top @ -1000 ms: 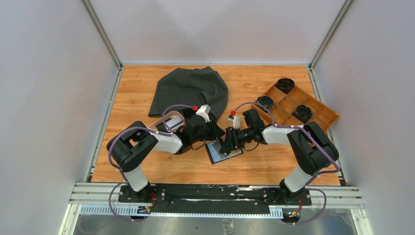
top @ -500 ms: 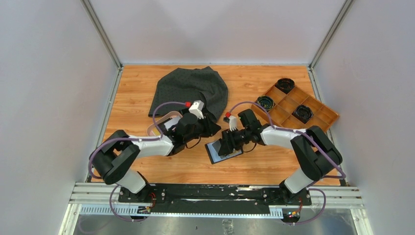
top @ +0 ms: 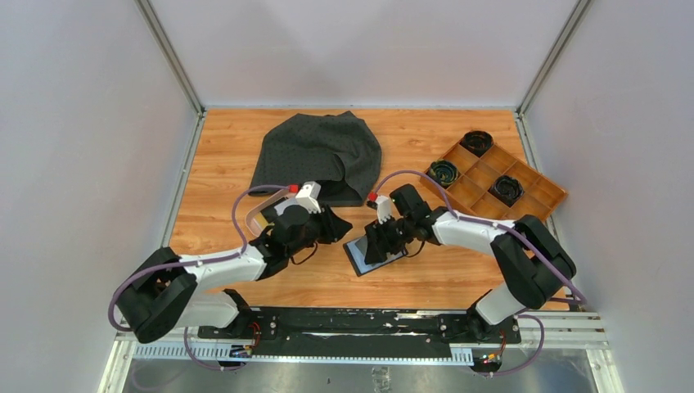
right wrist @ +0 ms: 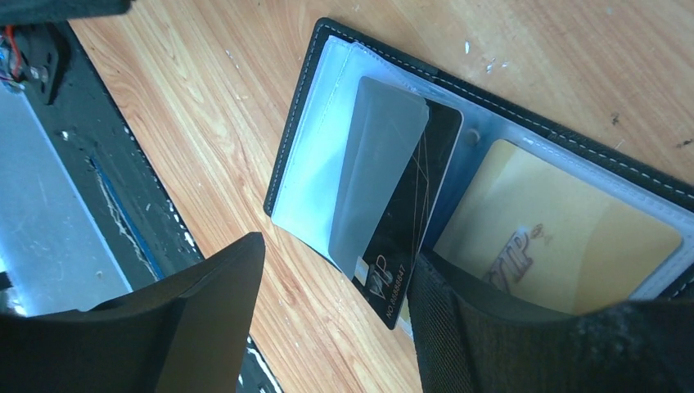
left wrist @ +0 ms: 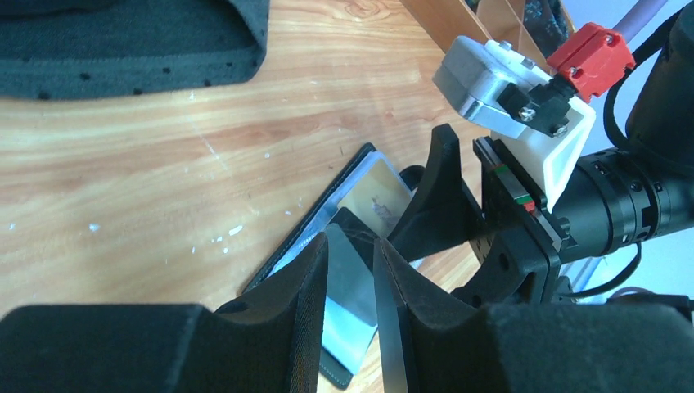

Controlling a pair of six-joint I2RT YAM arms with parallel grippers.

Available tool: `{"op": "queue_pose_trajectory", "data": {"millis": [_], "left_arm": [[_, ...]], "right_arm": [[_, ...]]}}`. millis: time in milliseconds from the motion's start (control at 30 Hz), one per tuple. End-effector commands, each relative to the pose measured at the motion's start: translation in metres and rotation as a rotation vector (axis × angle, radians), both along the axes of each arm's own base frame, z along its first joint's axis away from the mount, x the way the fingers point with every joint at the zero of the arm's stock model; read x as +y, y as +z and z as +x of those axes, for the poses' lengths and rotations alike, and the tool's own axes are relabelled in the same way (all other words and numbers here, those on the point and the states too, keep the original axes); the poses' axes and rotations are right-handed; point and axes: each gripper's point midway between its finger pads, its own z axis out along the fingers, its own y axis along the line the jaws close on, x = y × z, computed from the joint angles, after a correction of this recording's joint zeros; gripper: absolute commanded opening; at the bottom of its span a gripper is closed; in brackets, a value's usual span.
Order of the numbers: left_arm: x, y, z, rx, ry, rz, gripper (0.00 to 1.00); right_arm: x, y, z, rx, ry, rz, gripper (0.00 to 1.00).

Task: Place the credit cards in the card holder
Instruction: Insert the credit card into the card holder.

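In the right wrist view we read lettering on two cards lying in the open card holder (right wrist: pixel 507 117). The black card (right wrist: pixel 409 213), at the holder's middle fold, carries gold letters "VIP" near its outer end. Beside them is a small line beginning "NO" with a row of digits, roughly 68583847, though we cannot be sure of each digit. The gold card (right wrist: pixel 565 237), in the clear pocket beside it, shows large pale letters "VIP". In the left wrist view the same gold card's mark is too small to read.
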Motion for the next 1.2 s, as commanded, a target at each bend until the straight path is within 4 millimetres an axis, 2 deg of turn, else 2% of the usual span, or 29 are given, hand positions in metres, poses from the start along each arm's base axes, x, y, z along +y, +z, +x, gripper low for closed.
{"op": "queue_pose_trajectory", "data": {"millis": [0, 233, 467, 700, 800, 1033, 1167], "left_arm": [[0.012, -0.001, -0.012, 0.024, 0.019, -0.033, 0.3], [0.017, -0.009, -0.029, 0.066, 0.007, -0.063, 0.29], [0.006, -0.012, -0.045, 0.091, -0.035, -0.074, 0.28], [0.01, -0.027, -0.059, 0.135, -0.013, -0.071, 0.25], [0.01, -0.03, -0.062, 0.14, -0.014, -0.069, 0.25], [0.005, -0.027, -0.065, 0.137, -0.03, -0.073, 0.25], [0.005, -0.029, -0.068, 0.143, -0.028, -0.071, 0.25]], "right_arm": [[-0.013, -0.008, -0.007, -0.055, 0.03, -0.113, 0.67], [-0.017, -0.011, -0.006, -0.084, 0.05, -0.15, 0.68], [-0.013, -0.011, -0.015, -0.114, 0.121, -0.171, 0.68], [-0.007, -0.014, -0.029, -0.097, 0.204, -0.175, 0.68], [-0.007, -0.011, -0.027, -0.11, 0.222, -0.177, 0.68], [-0.006, -0.001, -0.02, -0.121, 0.242, -0.159, 0.76], [-0.003, 0.008, -0.023, -0.019, 0.239, -0.067, 0.82]]}}
